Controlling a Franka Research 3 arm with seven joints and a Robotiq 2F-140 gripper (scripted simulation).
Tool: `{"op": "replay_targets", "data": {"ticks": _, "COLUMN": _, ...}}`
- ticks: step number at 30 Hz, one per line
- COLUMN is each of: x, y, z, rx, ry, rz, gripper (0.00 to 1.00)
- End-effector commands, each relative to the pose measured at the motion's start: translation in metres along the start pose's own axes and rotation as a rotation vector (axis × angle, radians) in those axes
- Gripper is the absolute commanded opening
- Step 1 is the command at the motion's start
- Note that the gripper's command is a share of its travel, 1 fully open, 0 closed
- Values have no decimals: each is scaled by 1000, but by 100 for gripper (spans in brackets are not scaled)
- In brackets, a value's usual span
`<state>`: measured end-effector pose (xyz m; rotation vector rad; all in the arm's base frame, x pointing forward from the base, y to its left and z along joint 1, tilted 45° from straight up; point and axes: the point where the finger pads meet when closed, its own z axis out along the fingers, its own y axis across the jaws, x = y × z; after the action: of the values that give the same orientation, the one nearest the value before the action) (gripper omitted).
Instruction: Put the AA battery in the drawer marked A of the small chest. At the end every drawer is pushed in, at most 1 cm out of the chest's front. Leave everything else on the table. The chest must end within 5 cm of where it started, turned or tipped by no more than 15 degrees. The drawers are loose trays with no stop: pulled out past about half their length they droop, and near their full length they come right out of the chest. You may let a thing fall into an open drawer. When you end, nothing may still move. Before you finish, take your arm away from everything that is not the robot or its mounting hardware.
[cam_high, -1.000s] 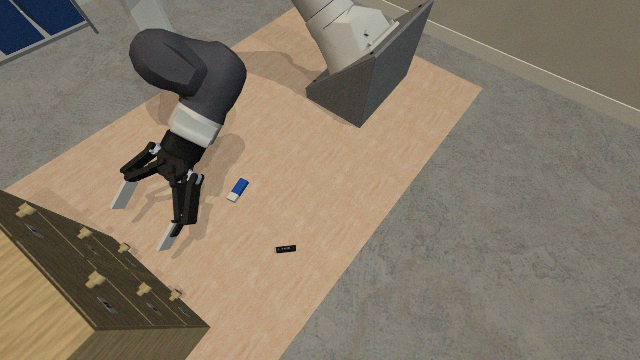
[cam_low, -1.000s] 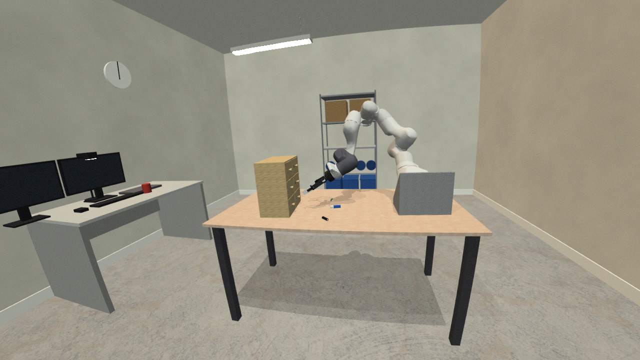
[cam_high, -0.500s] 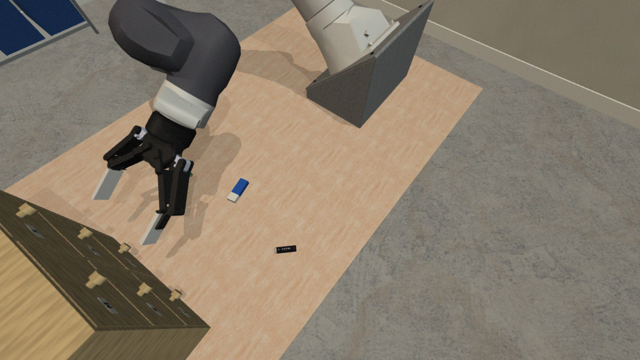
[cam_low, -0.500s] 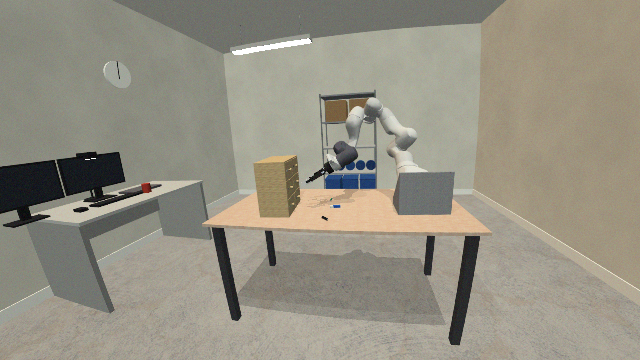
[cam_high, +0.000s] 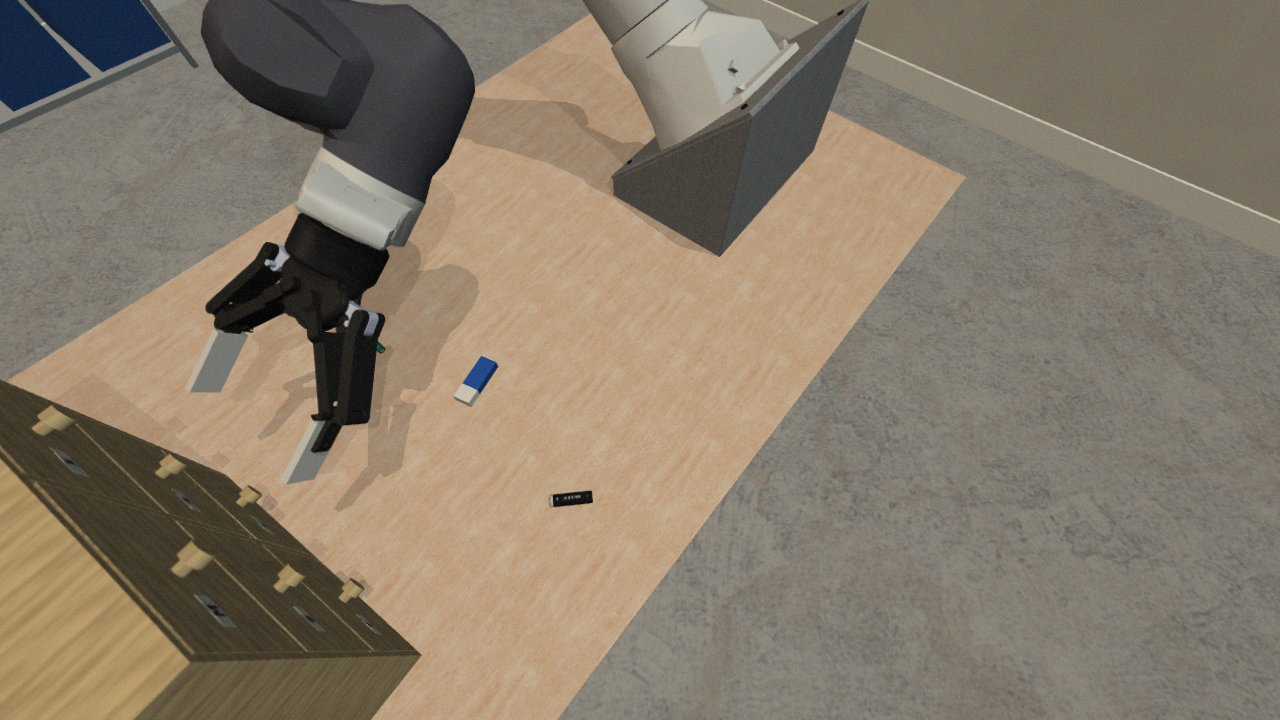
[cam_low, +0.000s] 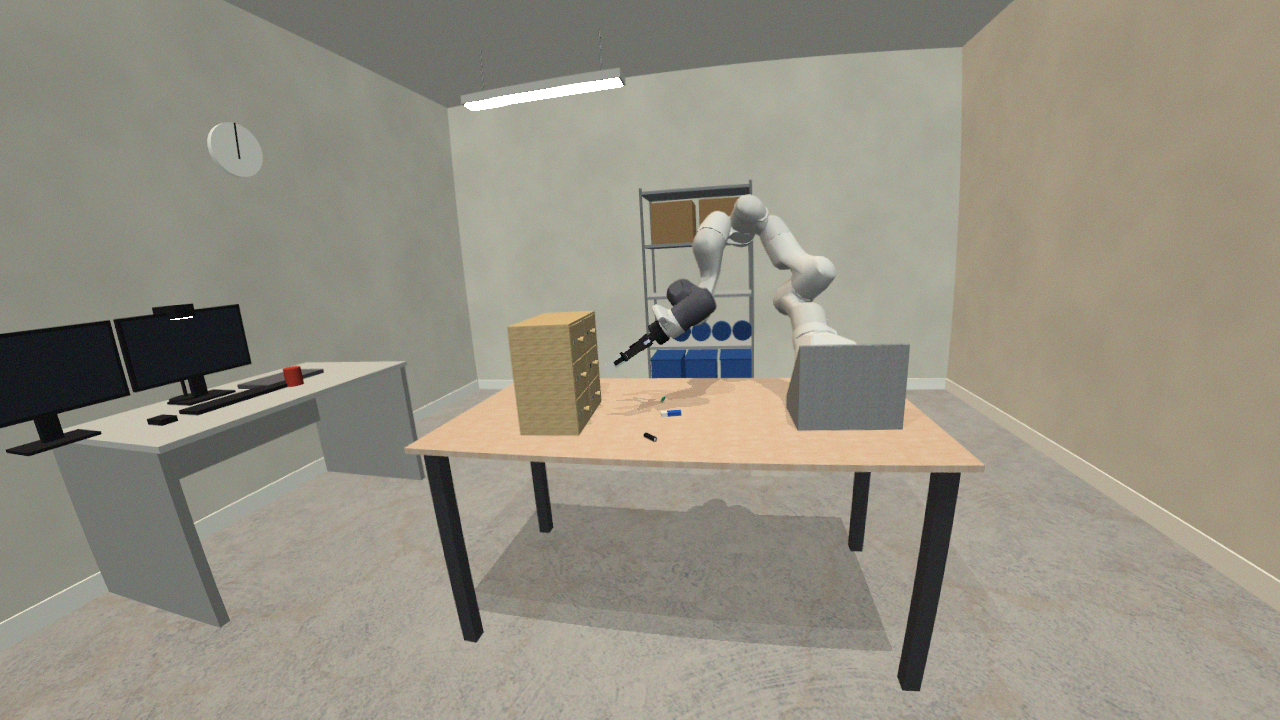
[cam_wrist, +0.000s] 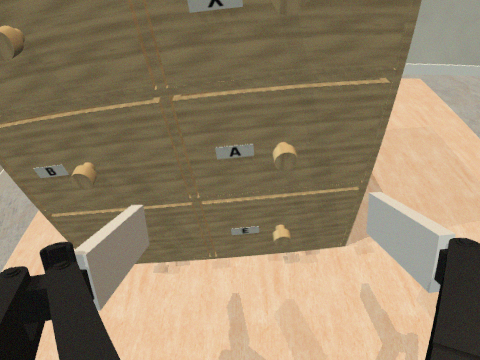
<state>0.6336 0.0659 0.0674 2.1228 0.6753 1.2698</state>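
The small chest (cam_high: 80, 573) (cam_low: 546, 376) stands upright with its drawers pushed in. Drawer A (cam_wrist: 320, 117) is in the middle row, right column of the wrist view; its round knob (cam_wrist: 284, 156) (cam_high: 170, 466) sits right of the label. My gripper (cam_high: 254, 433) (cam_low: 617, 361) (cam_wrist: 257, 219) is open and empty, a short way in front of the chest and above the table. In the wrist view, knob A shows between and above the fingertips. The AA battery (cam_high: 571, 498) (cam_low: 649, 437), apparently the black cylinder with a pale end, lies on the table away from the gripper.
A blue-and-white eraser (cam_high: 476, 380) (cam_low: 671, 412) lies on the table to the side of the gripper. A small green thing (cam_high: 380, 348) (cam_low: 663, 399) is mostly hidden behind a finger in the top view. Knobs B (cam_wrist: 84, 174) and E (cam_wrist: 281, 233) stick out near knob A.
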Motion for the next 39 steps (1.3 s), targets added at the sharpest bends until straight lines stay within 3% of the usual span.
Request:
{"op": "replay_targets", "data": {"ticks": 1, "x": -1, "y": -2, "z": -4, "rx": 3, "ry": -40, "rz": -39, "gripper": 100}}
{"op": "replay_targets", "data": {"ticks": 6, "x": 0, "y": -2, "z": -13, "rx": 2, "ry": -103, "rz": -39, "gripper": 100}}
{"op": "replay_targets", "data": {"ticks": 17, "x": 7, "y": -2, "z": -41, "rx": -1, "ry": -315, "rz": -39, "gripper": 100}}
{"op": "replay_targets", "data": {"ticks": 21, "x": 8, "y": -2, "z": -46, "rx": -3, "ry": -353, "rz": -39, "gripper": 100}}
{"op": "replay_targets", "data": {"ticks": 29, "x": 15, "y": -2, "z": -76, "rx": -7, "ry": -570, "rz": -33, "gripper": 100}}
{"op": "replay_targets", "data": {"ticks": 34, "x": 20, "y": -2, "z": -99, "rx": -13, "ry": -683, "rz": 20, "gripper": 100}}
{"op": "replay_targets", "data": {"ticks": 36, "x": 20, "y": -2, "z": -99, "rx": -13, "ry": -683, "rz": 20, "gripper": 100}}
{"op": "replay_targets", "data": {"ticks": 39, "x": 23, "y": -2, "z": -111, "rx": -16, "ry": -774, "rz": 28, "gripper": 100}}
